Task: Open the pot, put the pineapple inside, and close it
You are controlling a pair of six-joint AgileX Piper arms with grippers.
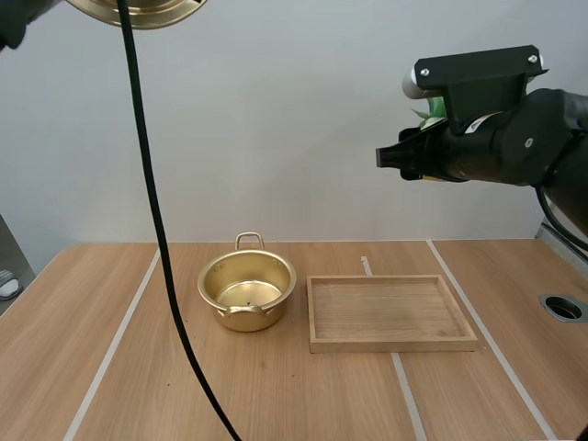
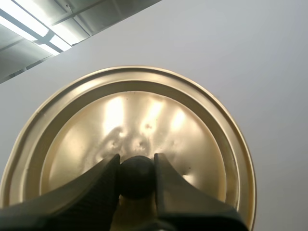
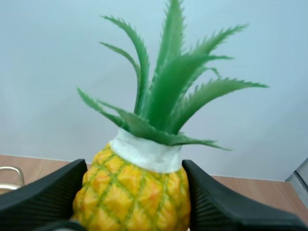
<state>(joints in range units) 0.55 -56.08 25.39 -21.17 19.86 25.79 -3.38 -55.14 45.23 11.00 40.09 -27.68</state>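
Gold lid (image 2: 144, 120) clenched in L jaws, R jaws clamped on pineapple (image 3: 132, 197), pot (image 1: 272, 313) uncovered

The pineapple (image 3: 134, 192) I hold is yellow-orange with a green diamond lattice, a white collar and green leaves. My lid (image 2: 144, 110) is shiny gold, its knob (image 2: 136, 175) black. The pot (image 1: 280, 303) is the same gold. The tray (image 1: 390, 344) is pale grained wood. The table (image 1: 92, 312) is light wood with pale stripes. My right gripper (image 3: 134, 166) is black and ribbed.

The open pot (image 1: 246, 294) stands just left of the wooden tray (image 1: 395, 344) — lid (image 1: 138, 9) held high.
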